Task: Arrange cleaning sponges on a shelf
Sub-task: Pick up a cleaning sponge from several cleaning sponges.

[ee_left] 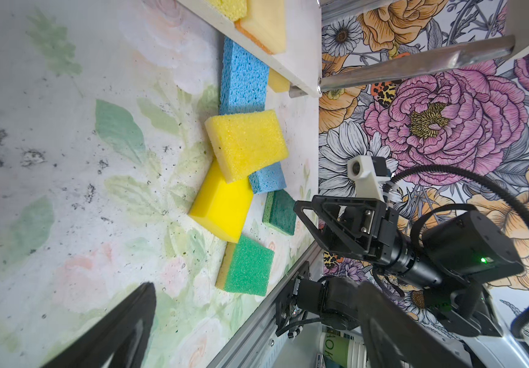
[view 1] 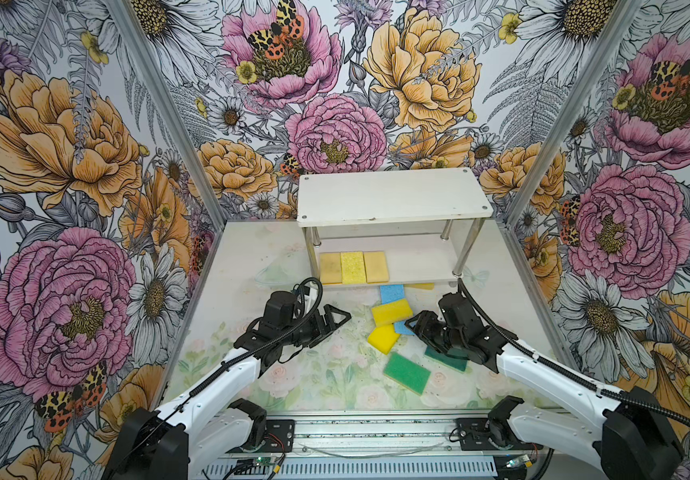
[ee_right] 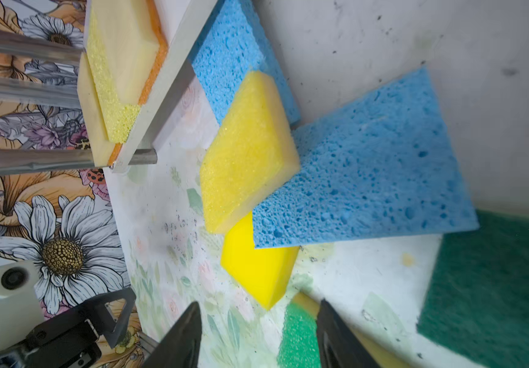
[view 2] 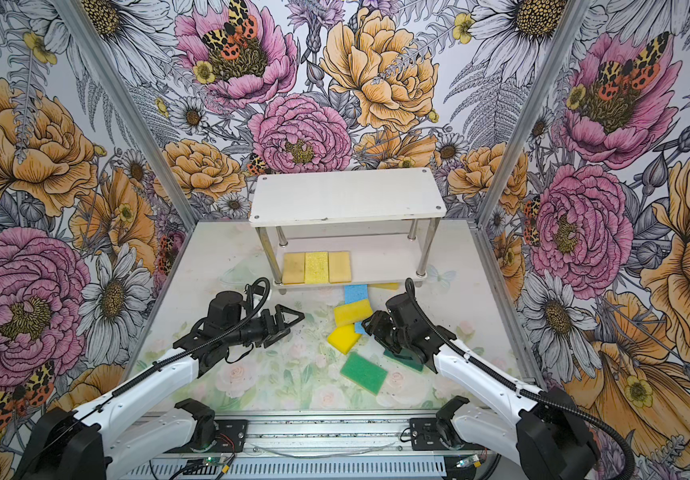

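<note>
- Three cleaning sponges (view 1: 353, 267), tan, yellow and tan, lie flat side by side at the left end of the shelf (view 1: 393, 195), on its lower board. Their long axes run front to back.
- The top board is bare.
- By my count seven loose sponges (view 1: 392, 311) remain on the table (view 1: 314, 386), overlapping and skewed at odd angles, one tucked under the shelf.
- The left gripper (view 1: 341, 320) is spread wide and empty. The right gripper (view 1: 412, 325) has its jaws parted, holding nothing, beside the pile.

Ahead of your right jaws, heaped sponges (view 1: 391, 312) cover the counter (view 1: 326, 374) right up to the shelf (view 1: 393, 195). Past them, its lower board (view 1: 418, 259) lies bare up to the front post (view 1: 467, 249). Ahead of your left jaws, open counter reaches those sponges.
</note>
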Action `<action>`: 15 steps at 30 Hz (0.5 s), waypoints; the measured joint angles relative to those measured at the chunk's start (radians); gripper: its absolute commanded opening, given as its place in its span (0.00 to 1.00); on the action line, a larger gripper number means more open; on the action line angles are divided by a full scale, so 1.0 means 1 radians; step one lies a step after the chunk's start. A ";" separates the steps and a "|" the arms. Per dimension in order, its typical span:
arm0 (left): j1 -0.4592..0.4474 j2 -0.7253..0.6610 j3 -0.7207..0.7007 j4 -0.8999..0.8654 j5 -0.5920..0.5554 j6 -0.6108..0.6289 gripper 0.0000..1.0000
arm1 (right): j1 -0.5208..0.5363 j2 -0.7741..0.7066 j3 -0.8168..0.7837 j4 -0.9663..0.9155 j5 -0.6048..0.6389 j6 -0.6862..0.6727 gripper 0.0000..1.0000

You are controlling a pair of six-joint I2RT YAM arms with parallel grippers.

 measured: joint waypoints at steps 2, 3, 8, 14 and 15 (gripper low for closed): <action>-0.002 0.005 0.004 0.008 0.000 0.000 0.99 | -0.009 0.011 -0.005 0.024 0.007 0.015 0.54; -0.002 0.005 0.005 0.012 0.000 0.000 0.99 | -0.015 0.022 -0.005 0.042 0.007 0.018 0.53; -0.002 0.005 0.011 0.014 0.000 0.000 0.99 | -0.052 0.100 0.016 0.092 0.006 0.005 0.50; -0.001 0.002 0.011 0.014 -0.001 0.000 0.99 | -0.138 0.176 0.067 0.116 -0.018 -0.048 0.49; 0.001 0.000 0.011 0.014 0.000 0.000 0.99 | -0.152 0.191 0.078 0.119 -0.027 -0.060 0.49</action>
